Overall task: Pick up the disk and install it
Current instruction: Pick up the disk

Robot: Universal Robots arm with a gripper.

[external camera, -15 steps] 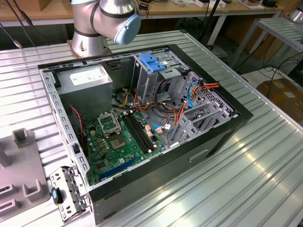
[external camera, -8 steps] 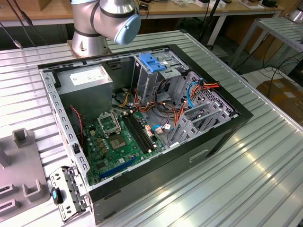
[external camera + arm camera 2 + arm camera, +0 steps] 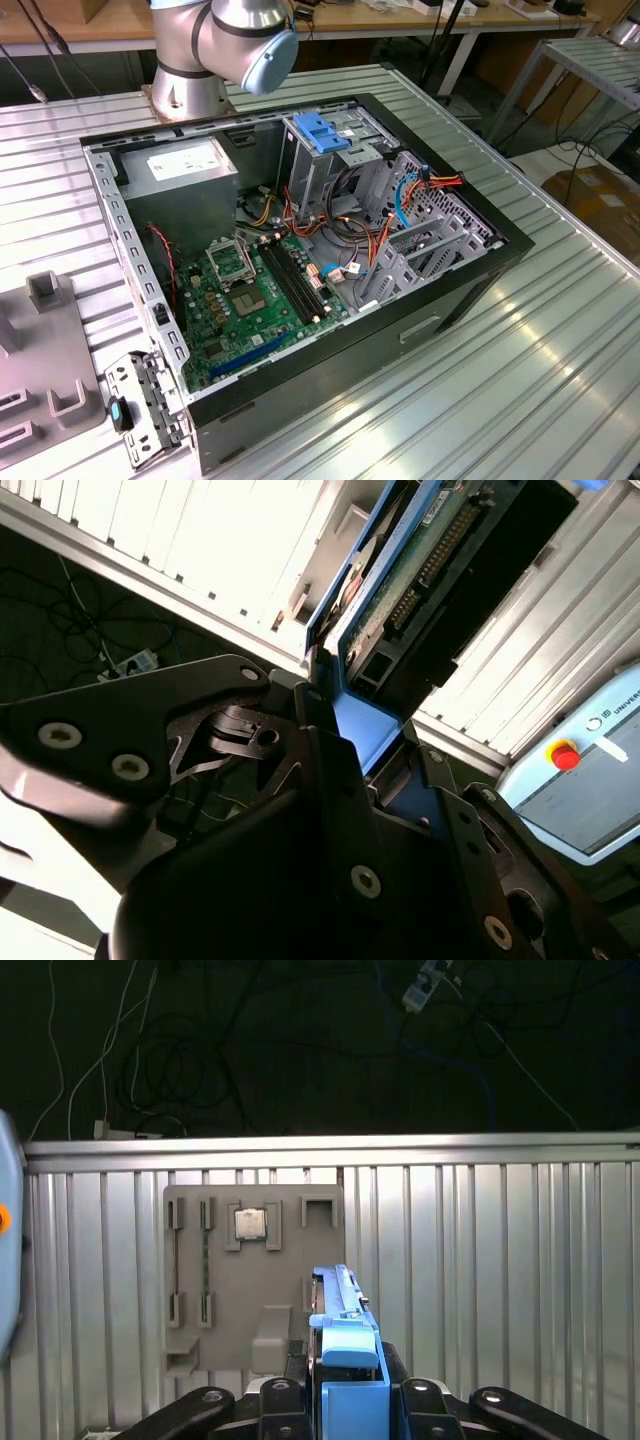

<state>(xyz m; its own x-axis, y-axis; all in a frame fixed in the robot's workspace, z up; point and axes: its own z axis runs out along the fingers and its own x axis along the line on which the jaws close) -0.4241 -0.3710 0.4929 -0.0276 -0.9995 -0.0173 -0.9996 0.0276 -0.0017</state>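
First wrist view shows tool gripping flat blue-railed disk

So the gripper has the disk clamped, green circuit board facing the camera, ribbed metal table behind it, red button nearby.

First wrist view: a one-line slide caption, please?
Gripper holding the disk edge-on, grey parts tray on the ribbed table beyond.

Open computer case (motherboard inside).
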